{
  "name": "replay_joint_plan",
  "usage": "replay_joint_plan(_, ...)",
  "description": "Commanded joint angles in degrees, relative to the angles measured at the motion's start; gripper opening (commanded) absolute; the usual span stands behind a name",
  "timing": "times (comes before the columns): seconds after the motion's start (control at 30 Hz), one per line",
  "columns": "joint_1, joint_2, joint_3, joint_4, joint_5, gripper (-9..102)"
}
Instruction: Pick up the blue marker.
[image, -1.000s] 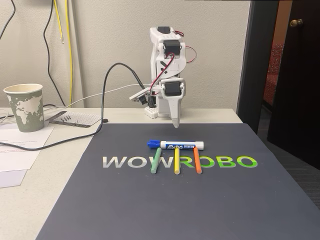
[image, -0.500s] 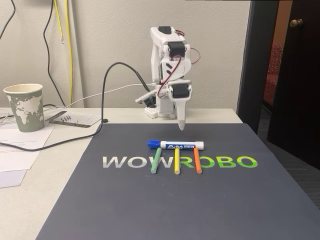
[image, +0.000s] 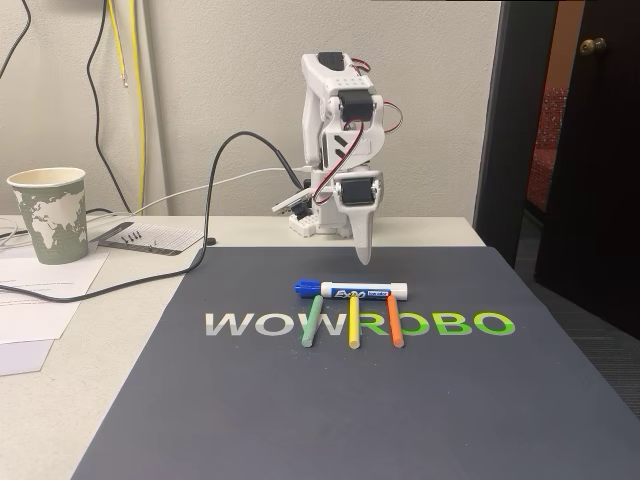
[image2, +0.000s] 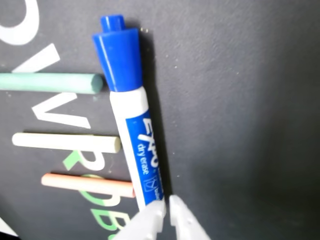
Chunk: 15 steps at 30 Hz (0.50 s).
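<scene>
The blue marker (image: 350, 291) lies flat on the dark mat, its blue cap to the left in the fixed view, with nothing holding it. In the wrist view the blue marker (image2: 131, 115) runs top to bottom with its cap at the top. My gripper (image: 363, 258) points mostly down just behind the marker and above the mat. In the wrist view the gripper (image2: 167, 212) has its white fingertips nearly together over the marker's tail end, shut on nothing.
Green (image: 313, 321), yellow (image: 353, 322) and orange (image: 394, 321) sticks lie side by side just in front of the marker. A paper cup (image: 48, 213), papers and a black cable (image: 205, 215) sit at the left. A dark door (image: 590, 150) stands at the right.
The arm has leaned forward and the gripper tip has shifted slightly right and down, closer to the marker. The marker and sticks have not moved.
</scene>
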Motion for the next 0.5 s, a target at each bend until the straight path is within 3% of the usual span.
replay_joint_plan(0.0, 1.58, -0.09, -2.46, -0.18, 0.62, 0)
replay_joint_plan(0.47, 5.45, -2.46, -3.25, -1.67, -2.2, 0)
